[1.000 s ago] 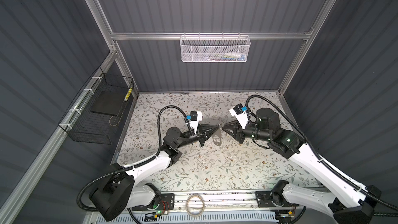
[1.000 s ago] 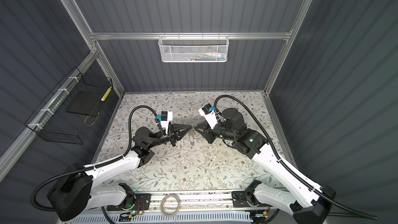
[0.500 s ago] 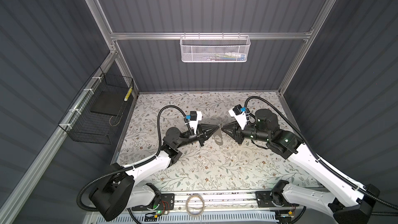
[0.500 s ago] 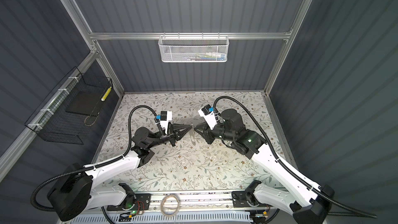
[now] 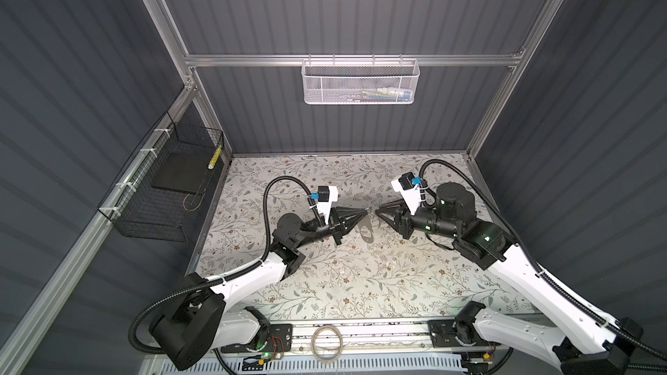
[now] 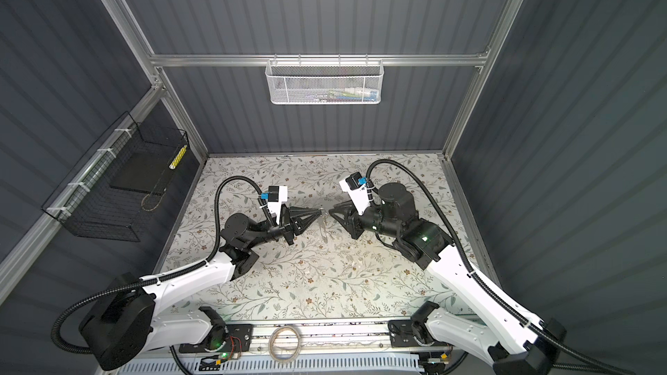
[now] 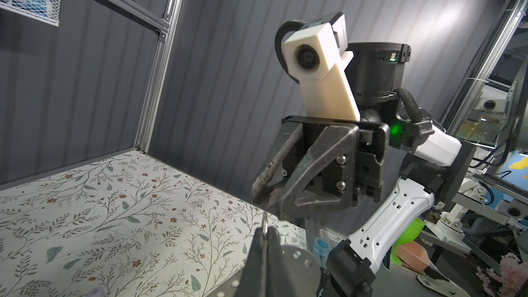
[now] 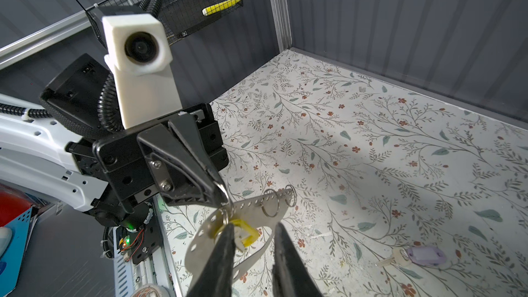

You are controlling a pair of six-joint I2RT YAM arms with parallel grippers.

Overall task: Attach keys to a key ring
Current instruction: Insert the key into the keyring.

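The key ring [image 8: 251,202] is a perforated band of bare metal, silvery with a dull sheen, and carries thin bright wire loops [image 8: 271,205]. The yellow key [image 8: 245,235] has a glossy plastic head. The lilac key [image 8: 424,255] has a smooth plastic cover and a metal blade. The floral mat [image 8: 371,138] is matt, perhaps printed cloth or vinyl. The right gripper [image 7: 267,204] has black plastic fingers [image 7: 314,152], scuffed rough. The far basket [image 5: 359,84] is white-coated metal mesh.

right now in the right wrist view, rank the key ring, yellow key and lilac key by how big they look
1. key ring, clearly largest
2-3. lilac key and yellow key: no ranking; the yellow one is nearer the camera and partly hidden.
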